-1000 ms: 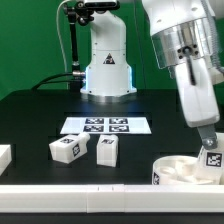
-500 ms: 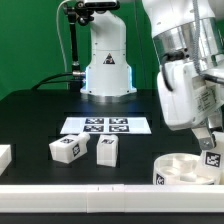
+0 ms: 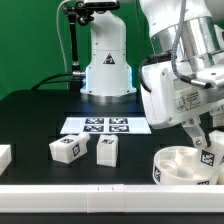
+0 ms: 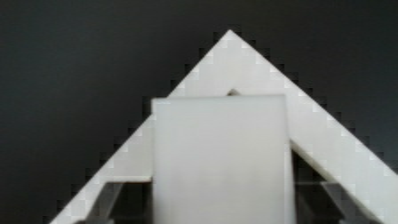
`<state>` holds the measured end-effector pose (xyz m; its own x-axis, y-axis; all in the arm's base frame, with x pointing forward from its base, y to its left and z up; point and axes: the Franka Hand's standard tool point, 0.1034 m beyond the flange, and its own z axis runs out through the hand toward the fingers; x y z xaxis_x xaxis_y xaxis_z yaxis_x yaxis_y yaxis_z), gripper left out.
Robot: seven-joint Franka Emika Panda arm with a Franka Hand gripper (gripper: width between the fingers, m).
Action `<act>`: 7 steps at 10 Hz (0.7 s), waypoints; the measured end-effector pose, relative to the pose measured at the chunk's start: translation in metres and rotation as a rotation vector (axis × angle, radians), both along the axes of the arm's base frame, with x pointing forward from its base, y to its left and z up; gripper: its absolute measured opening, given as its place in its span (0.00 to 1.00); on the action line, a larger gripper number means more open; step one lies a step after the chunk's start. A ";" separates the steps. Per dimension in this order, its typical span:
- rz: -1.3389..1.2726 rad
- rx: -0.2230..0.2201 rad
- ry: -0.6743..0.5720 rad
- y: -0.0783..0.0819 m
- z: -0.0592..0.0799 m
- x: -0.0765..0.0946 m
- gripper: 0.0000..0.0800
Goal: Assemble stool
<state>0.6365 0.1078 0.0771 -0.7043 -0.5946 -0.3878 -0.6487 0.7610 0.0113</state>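
The round white seat (image 3: 178, 158) lies at the front on the exterior view's right, with a tag on its rim. My gripper (image 3: 203, 138) is shut on a white blocky leg (image 3: 208, 155) and holds it upright in the seat's right part. Whether the leg touches the seat I cannot tell. In the wrist view the leg (image 4: 217, 140) fills the gap between my dark fingers (image 4: 118, 192), with the gripper (image 4: 217, 200) closed on it. A white triangular shape lies behind it. Two more tagged legs (image 3: 65, 148) (image 3: 106, 150) lie on the black table left of centre.
The marker board (image 3: 105, 125) lies flat in the middle of the table, in front of the arm's base (image 3: 107, 72). A white rail (image 3: 90, 197) runs along the front edge. A small white piece (image 3: 4, 157) shows at the far left edge.
The wrist and forearm have turned. The gripped leg has stayed over the seat.
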 end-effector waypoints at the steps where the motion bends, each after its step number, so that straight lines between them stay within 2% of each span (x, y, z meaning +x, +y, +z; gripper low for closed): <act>1: 0.011 -0.001 -0.003 0.001 -0.001 -0.001 0.43; 3: 0.062 -0.014 -0.016 0.001 0.001 -0.001 0.78; 5: 0.197 -0.043 -0.055 -0.002 0.014 -0.001 0.80; 6: 0.273 -0.056 -0.072 -0.007 0.022 -0.002 0.81; 7: 0.368 -0.097 -0.111 -0.020 0.028 0.001 0.81</act>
